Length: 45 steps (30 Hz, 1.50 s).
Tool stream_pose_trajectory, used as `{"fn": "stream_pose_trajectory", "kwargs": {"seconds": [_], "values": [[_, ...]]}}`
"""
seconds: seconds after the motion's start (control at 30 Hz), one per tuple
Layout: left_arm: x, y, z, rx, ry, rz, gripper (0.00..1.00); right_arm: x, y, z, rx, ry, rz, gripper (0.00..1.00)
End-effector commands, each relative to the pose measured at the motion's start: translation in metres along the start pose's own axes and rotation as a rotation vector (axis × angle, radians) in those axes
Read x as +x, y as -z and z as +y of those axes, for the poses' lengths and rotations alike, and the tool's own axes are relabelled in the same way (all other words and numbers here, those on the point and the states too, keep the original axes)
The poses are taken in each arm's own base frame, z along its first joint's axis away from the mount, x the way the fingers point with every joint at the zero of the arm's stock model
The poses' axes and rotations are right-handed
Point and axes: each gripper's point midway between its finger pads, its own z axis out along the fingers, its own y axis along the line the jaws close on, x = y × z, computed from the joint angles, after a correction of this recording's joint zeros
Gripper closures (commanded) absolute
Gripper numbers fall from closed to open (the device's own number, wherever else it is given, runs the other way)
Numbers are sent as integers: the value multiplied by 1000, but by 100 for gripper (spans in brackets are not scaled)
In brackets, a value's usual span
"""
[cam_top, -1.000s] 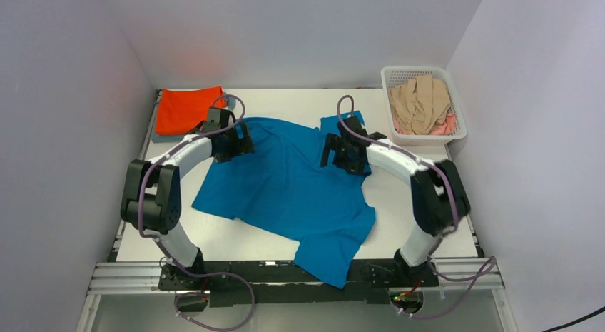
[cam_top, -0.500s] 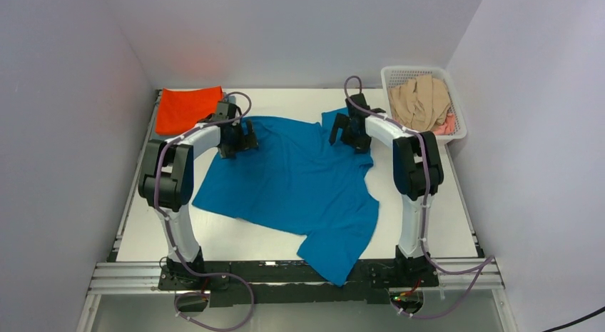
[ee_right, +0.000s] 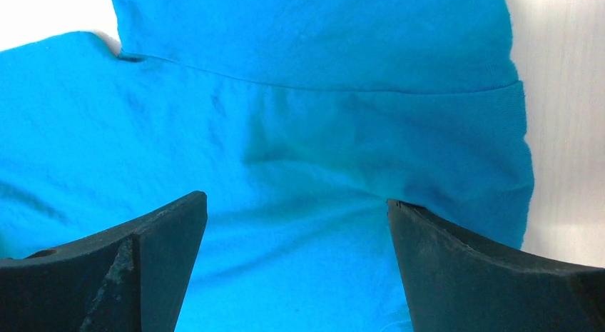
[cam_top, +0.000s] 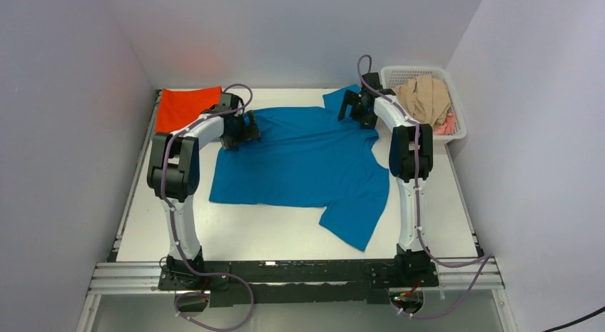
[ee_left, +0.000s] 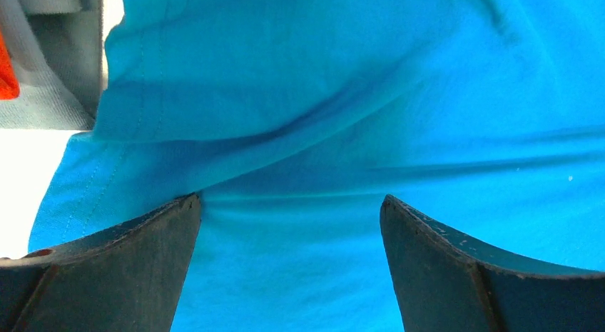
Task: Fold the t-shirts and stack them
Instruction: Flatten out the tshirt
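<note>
The teal-blue t-shirt [cam_top: 307, 161] lies spread on the table, one sleeve at the back right and one hanging toward the front right. My left gripper [cam_top: 246, 128] rests on its back left part, and my right gripper [cam_top: 354, 111] rests on its back right part by the sleeve. In the left wrist view the gripper [ee_left: 289, 203] has its jaws wide apart over teal cloth [ee_left: 342, 96]. In the right wrist view the gripper [ee_right: 296, 200] is also wide apart over the shirt [ee_right: 321, 75]. A folded orange t-shirt [cam_top: 187, 107] lies at the back left on a grey one [ee_left: 53, 68].
A white lattice basket [cam_top: 456, 132] stands at the back right, holding a beige shirt [cam_top: 422, 100] and a pink one [cam_top: 446, 125]. White walls close in the table on three sides. The arm bases sit at the near edge.
Both grippers moved toward the back of the table and the teal shirt went with them. It now lies flatter and squarer, and no longer hangs over the front edge.
</note>
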Motion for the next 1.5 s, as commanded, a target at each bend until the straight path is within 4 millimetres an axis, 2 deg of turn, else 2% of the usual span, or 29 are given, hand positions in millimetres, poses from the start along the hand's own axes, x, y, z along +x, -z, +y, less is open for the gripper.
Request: {"fn": "stream_pose_trajectory", "kwargs": {"seconds": [0.0, 0.1, 0.17, 0.33, 0.43, 0.6, 0.73, 0.83, 1.1, 1.4, 1.47], "values": [[-3, 5, 7, -33, 32, -3, 1, 5, -17, -20, 17, 57, 66, 0], [-4, 18, 4, -18, 23, -32, 1, -4, 6, -8, -14, 114, 15, 0], [-7, 27, 1, 1, 11, -54, 1, -12, 28, -1, -30, 144, -33, 0], [-15, 49, -10, 43, -23, -91, 0, -30, 79, -4, 15, 191, -137, 0], [-11, 59, -16, 76, -27, -104, 1, -18, 91, -9, 17, 176, -150, 0], [11, 62, -16, 105, -34, -74, 1, 21, 84, -21, 16, 136, -86, 0], [34, 57, -13, 134, -33, -42, 1, 35, 82, -31, 46, 120, -71, 0], [47, 50, -6, 123, -28, -21, 1, 35, 76, -31, 36, 123, -84, 0], [67, 34, 17, 39, -38, 24, 1, 18, 55, -29, 33, 135, -137, 0], [78, 26, 34, -11, -27, 50, 1, 30, 32, -43, 78, 132, -106, 0], [78, 26, 38, -21, -23, 48, 1, 33, 27, -52, 111, 130, -97, 0]]}}
